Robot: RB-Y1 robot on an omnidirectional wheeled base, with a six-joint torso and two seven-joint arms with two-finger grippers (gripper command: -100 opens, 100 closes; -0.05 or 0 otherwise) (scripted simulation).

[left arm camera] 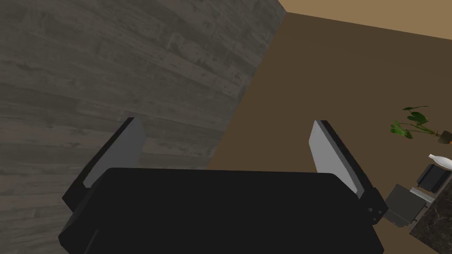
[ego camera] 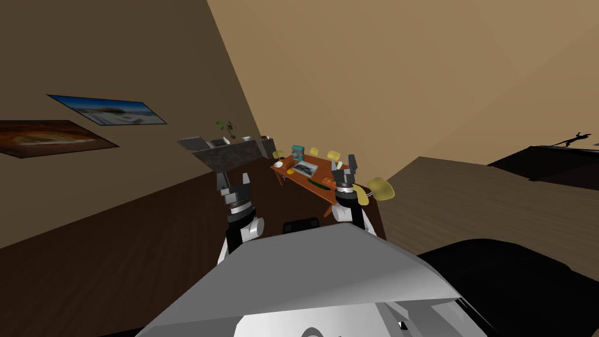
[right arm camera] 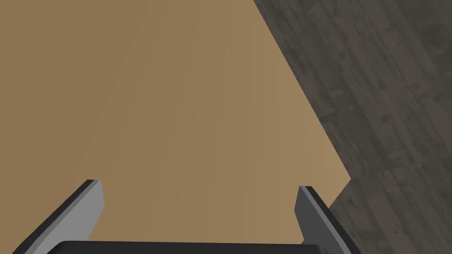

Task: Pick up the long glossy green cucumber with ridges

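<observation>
A long dark green cucumber (ego camera: pixel 316 184) lies on the near part of an orange-brown table (ego camera: pixel 295 177) some way ahead of me. My right gripper (ego camera: pixel 345 165) is raised in front of the table's near right corner, open, with nothing between its fingers (right arm camera: pixel 90 207). My left gripper (ego camera: pixel 234 181) is held up to the left of the table, in front of a dark counter, also open and empty, fingers (left arm camera: pixel 329 152) wide apart. Both grippers are well short of the cucumber.
The table also carries a teal container (ego camera: pixel 298 153), a flat picture print and small items, with yellow chairs (ego camera: pixel 380 188) around it. A dark stone counter (ego camera: pixel 231 155) with a plant (ego camera: pixel 225 127) stands left of it. A dark flat-topped piece of furniture stands far right. Wooden floor lies between.
</observation>
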